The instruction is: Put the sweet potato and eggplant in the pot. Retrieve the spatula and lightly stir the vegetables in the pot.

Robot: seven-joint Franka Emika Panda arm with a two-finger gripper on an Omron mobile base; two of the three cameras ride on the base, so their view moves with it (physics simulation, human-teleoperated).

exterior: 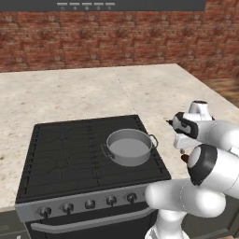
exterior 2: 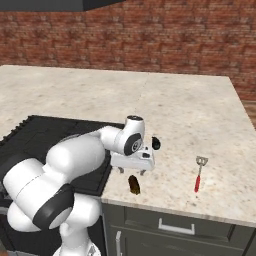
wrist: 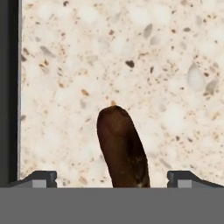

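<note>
Hand (exterior 2: 132, 171) poised low over the speckled bench (exterior 2: 190, 110) just right of the stove (exterior: 70, 154), pointing down, jaws spread wide and gripping nothing. Directly below it on the bench, the sweet potato (exterior 2: 134, 184), brown and oblong; in the hand view the sweet potato (wrist: 123, 151) lying lengthwise midway between the two finger tips (wrist: 41, 178), well apart from either pad, rounded end pointing away. Just beyond the hand in the right base view, the eggplant (exterior 2: 156, 143), a small dark shape resting on the bench near the wrist. Further right on the same bench, well apart from both vegetables, the spatula (exterior 2: 199, 175), red handle toward the front edge, slotted blade pointing toward the brick wall (exterior 2: 150, 40). On the stove's front right burner, the pot (exterior: 129, 146), grey, upright, pale inside with no contents, loop handles out to the sides. In the left base view, hand (exterior: 183, 144) largely hidden behind the arm's own white links, beside the stove's right edge
</note>
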